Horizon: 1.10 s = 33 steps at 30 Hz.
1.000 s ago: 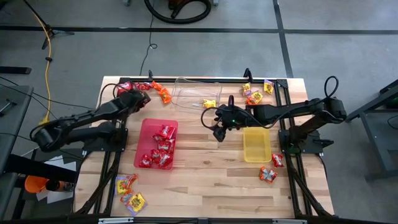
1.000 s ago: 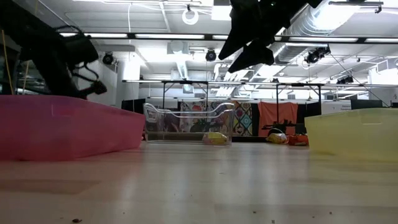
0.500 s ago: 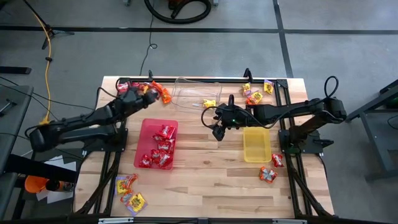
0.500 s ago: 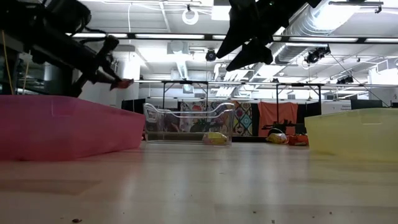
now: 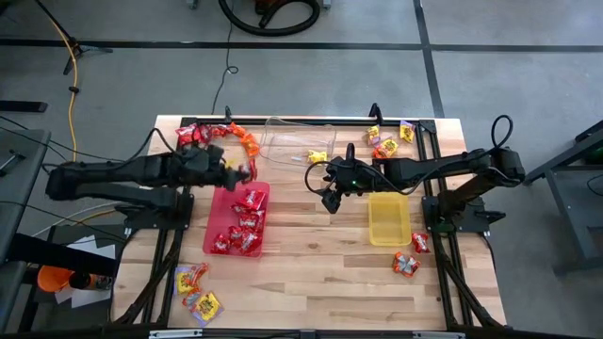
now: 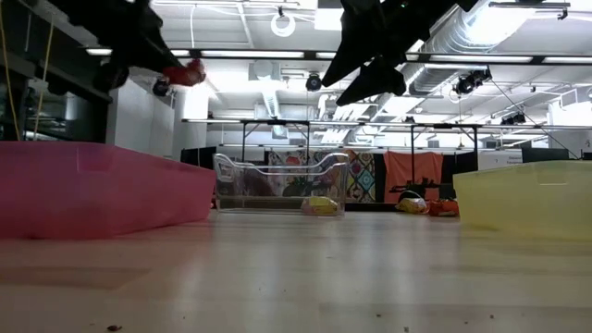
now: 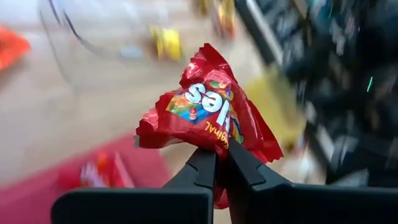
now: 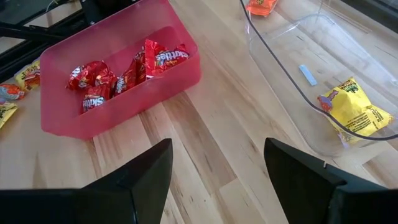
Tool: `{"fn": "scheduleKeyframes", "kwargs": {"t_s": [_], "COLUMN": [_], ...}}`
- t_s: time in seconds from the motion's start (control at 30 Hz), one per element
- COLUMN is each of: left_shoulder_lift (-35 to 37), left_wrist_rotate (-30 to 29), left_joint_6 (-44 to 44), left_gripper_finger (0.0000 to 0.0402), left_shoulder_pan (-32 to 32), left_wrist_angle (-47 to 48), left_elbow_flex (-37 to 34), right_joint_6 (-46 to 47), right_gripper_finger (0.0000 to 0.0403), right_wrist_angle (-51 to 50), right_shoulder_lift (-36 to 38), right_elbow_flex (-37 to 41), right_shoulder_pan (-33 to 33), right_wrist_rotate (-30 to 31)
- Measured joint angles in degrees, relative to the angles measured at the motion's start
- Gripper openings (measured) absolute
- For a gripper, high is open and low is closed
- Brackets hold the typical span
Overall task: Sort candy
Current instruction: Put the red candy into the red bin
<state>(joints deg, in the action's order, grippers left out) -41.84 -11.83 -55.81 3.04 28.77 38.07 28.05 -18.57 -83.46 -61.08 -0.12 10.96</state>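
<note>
My left gripper [image 5: 243, 175] is shut on a red candy packet [image 7: 208, 115] and hovers over the far end of the red tray [image 5: 219, 202]. In the low view the packet [image 6: 190, 72] shows high above that tray [image 6: 92, 185]. Several red packets [image 5: 243, 226] lie in the tray. My right gripper [image 5: 330, 203] hangs open over bare table between the red tray and the yellow tray [image 5: 388, 218], with nothing between its fingers [image 8: 149, 177]. A yellow packet [image 5: 317, 156] lies in the clear tray [image 5: 287, 139]. My left gripper pinches the red packet by one edge [image 7: 214, 148] between its two fingertips [image 7: 202, 165]. The fingers come from the table's left, slanting down. The crumpled packet stands out beyond the fingertips, lifted clear of tray and table.
Loose candy lies in piles at the far left corner [image 5: 215, 133], the far right [image 5: 386, 143], the near left [image 5: 196, 288] and the near right [image 5: 409, 258]. Black frame rails run along both table sides. Bare wood lies across the near middle.
My left gripper, shut, has risen from the candy pile at the far left corner and swung toward the near right, over the red tray's far end, rolling as it went. The red packet has come up with it, lifted clear of the table.
</note>
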Motion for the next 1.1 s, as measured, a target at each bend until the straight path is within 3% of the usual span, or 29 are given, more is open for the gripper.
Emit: {"fn": "scheduleKeyframes", "kwargs": {"t_s": [0.13,0.43,0.8,1.1], "left_shoulder_lift": [-2.0,-10.9,-14.0,-13.9], "left_wrist_rotate": [1.9,8.8,11.9,17.1], "left_joint_6": [0.6,0.6,-0.8,-2.0], "left_gripper_finger": [0.0000,0.0000,0.0026,0.0131], "left_shoulder_pan": [-8.8,-25.2,-26.3,-24.3], "left_wrist_angle": [8.6,12.4,12.5,14.3], "left_elbow_flex": [2.6,2.7,2.7,3.5], "right_joint_6": [0.0,-0.3,-1.2,0.2], "right_gripper_finger": [0.0247,0.0247,0.0247,0.0247], "right_wrist_angle": [-0.1,-0.2,-0.2,0.0], "right_shoulder_lift": [0.0,0.0,0.0,0.0], "right_elbow_flex": [0.0,0.0,0.0,0.0], "right_shoulder_pan": [0.0,0.0,-0.4,-0.4], "right_wrist_rotate": [0.0,0.0,0.0,-2.2]}}
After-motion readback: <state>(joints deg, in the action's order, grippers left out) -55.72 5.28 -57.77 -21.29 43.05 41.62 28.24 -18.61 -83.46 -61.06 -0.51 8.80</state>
